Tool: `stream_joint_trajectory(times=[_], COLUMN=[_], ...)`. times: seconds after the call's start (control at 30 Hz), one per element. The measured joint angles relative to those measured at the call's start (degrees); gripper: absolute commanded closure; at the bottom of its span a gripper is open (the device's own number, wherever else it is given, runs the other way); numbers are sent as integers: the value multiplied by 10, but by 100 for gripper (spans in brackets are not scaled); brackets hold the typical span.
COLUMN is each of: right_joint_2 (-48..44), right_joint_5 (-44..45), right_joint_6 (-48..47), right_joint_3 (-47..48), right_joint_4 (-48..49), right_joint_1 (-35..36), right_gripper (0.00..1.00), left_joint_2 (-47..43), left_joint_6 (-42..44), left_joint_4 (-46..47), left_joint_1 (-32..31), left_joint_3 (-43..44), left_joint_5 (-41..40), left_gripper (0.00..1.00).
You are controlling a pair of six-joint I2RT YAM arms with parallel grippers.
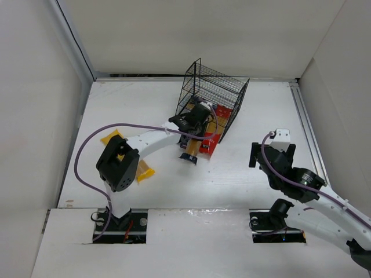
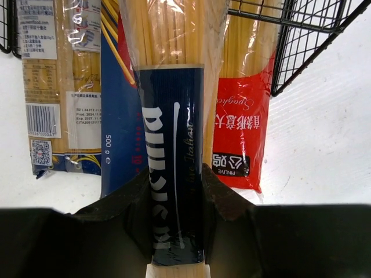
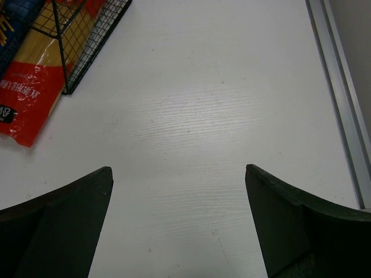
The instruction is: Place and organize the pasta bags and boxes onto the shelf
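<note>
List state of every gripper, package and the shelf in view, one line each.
left gripper: shut on dark-blue-label spaghetti bag
right gripper: open, empty, above table
shelf: partly loaded, contents sticking out
red-label bag: lying flat, partly inside shelf
yellow bag: lying on table, outside shelf

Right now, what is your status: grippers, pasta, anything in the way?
Left gripper shut on blue-label spaghetti bag, at shelf mouth. Right gripper open, empty, apart. Red-label bag and blue package under held bag, sticking out of shelf.
</note>
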Motion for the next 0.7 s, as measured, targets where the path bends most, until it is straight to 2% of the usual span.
stream_joint_trajectory(times=[0.23,0.7], right_joint_2=[0,2], right_joint_5=[-4,-9], right_joint_6=[-5,-12], right_joint_3=[-1,-9], right_joint_4=[1,2], right_joint_1=[-3,-3], right_gripper=[0,0], left_joint_2=[16,125], left_joint_6=[2,27], left_joint_4=[-18,-41], left_joint_1=[-4,-14], left_joint_3=[26,186], left_joint_5=[4,37], left_gripper=[100,100])
